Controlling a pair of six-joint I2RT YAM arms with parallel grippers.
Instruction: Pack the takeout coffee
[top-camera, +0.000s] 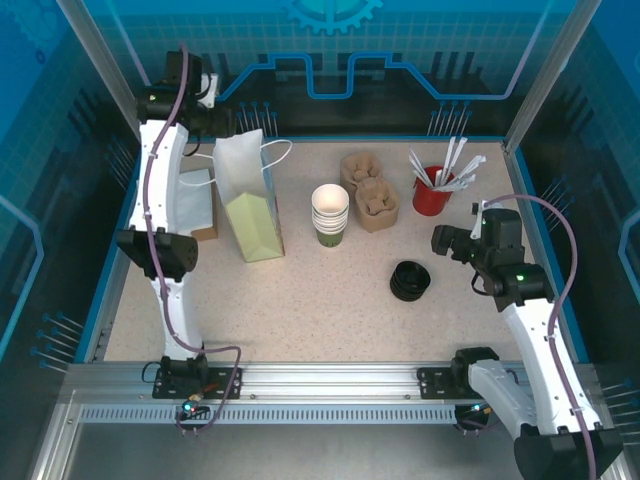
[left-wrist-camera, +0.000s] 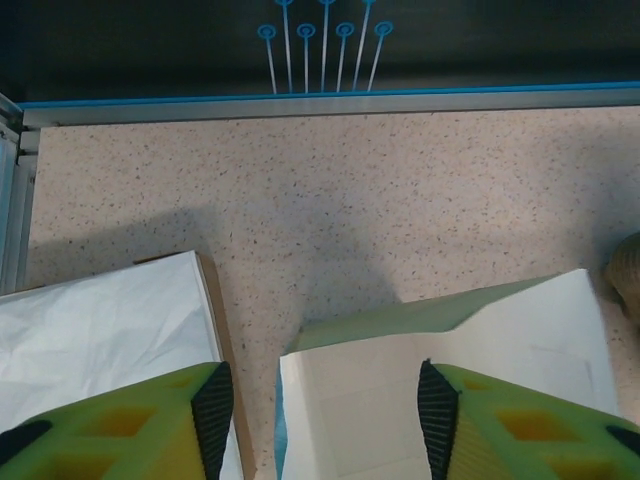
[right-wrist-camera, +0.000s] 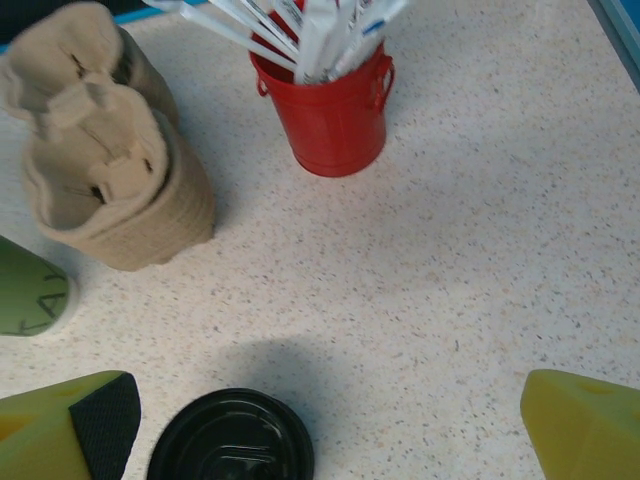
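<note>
Presently unable to tell where the takeout coffee sits. Noted left gripper (left-wrist-camera: 325, 425) spread apart, poised over the upright white-and-green paper bag (top-camera: 250, 200) at the far left of the table (top-camera: 330, 320). Noted stack of lidless green cups (top-camera: 330, 213) just right of the bag, cardboard carriers (top-camera: 370, 195) beside that, and red bucket (top-camera: 432, 192) of wrapped sticks farther right. Found right gripper (right-wrist-camera: 325, 415) spread wide above the table, near the stack of black lids (right-wrist-camera: 232, 445) but not touching it.
</note>
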